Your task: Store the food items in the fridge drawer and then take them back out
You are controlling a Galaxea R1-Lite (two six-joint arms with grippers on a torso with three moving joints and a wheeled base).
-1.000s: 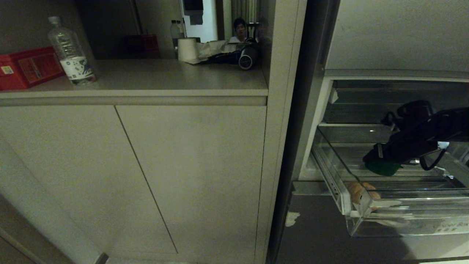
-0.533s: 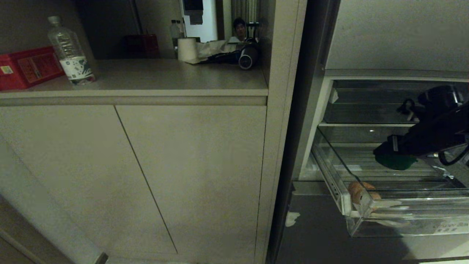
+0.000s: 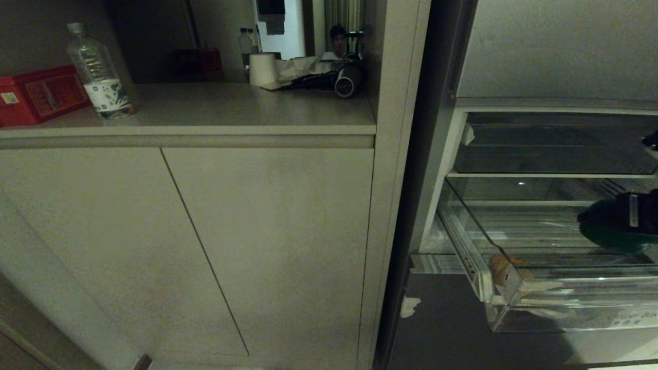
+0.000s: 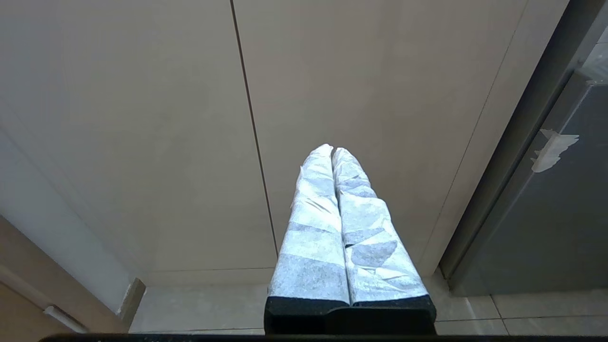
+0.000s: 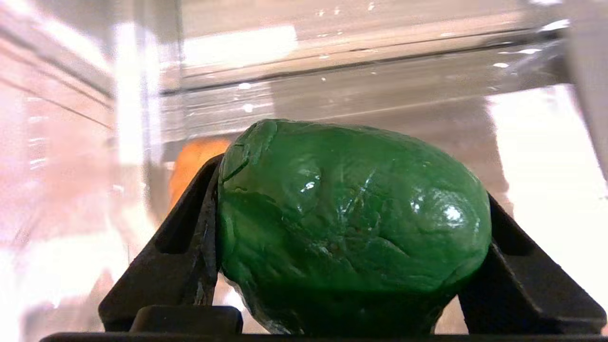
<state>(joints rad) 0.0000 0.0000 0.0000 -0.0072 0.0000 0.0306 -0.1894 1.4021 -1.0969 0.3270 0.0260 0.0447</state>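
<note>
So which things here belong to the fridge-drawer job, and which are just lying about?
Job: glossy green food item in the right hand; round orange-tan food item; clear plastic fridge drawer.
Lying about: clear plastic bottle; red box; white paper roll.

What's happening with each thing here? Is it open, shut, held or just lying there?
Fridge drawer: pulled out, open.
Orange food item: lying in the drawer's front left corner.
Green food item: held above the drawer.
Right gripper: shut on the green item.
Left gripper: shut, empty, by the cabinet doors.
</note>
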